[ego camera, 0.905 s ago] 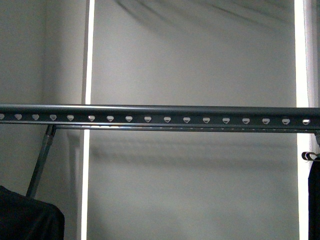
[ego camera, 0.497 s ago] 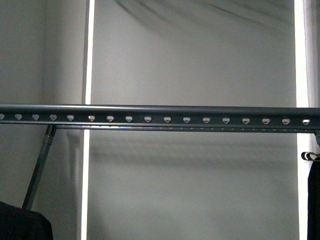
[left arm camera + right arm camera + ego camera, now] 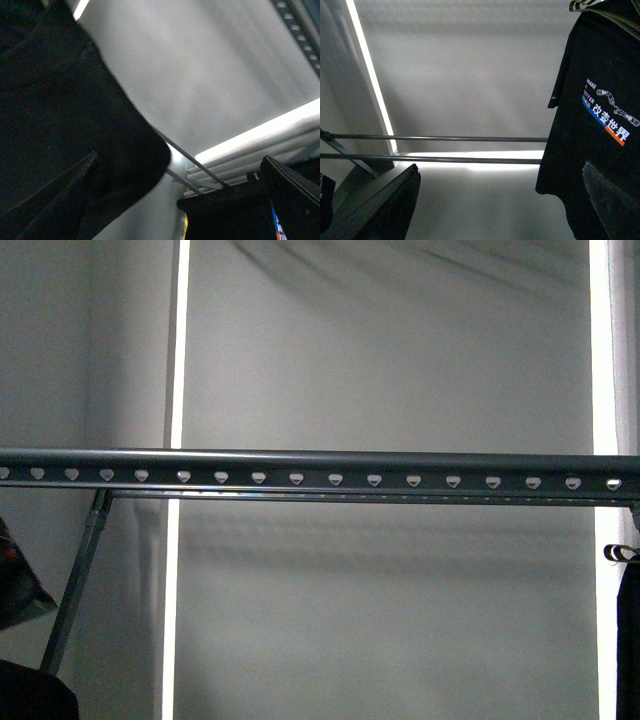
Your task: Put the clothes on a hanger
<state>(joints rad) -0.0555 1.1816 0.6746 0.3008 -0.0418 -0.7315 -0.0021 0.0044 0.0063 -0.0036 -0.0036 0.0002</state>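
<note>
right claw (image 3: pixel 500 210) spread wide, holding nothing. left claw (image 3: pixel 175 215): black cloth (image 3: pixel 60 125) crowds its wrist view, so we can't tell its state. we see the black t-shirt (image 3: pixel 600 75) hanging, printed chest toward the right wrist camera, two thin bars (image 3: pixel 445 138) passing behind it. the rail (image 3: pixel 320 468) spans the whole front view, level.

Rail (image 3: pixel 320 468) spans the view; garment (image 3: pixel 628 640) hangs below its right end
</note>
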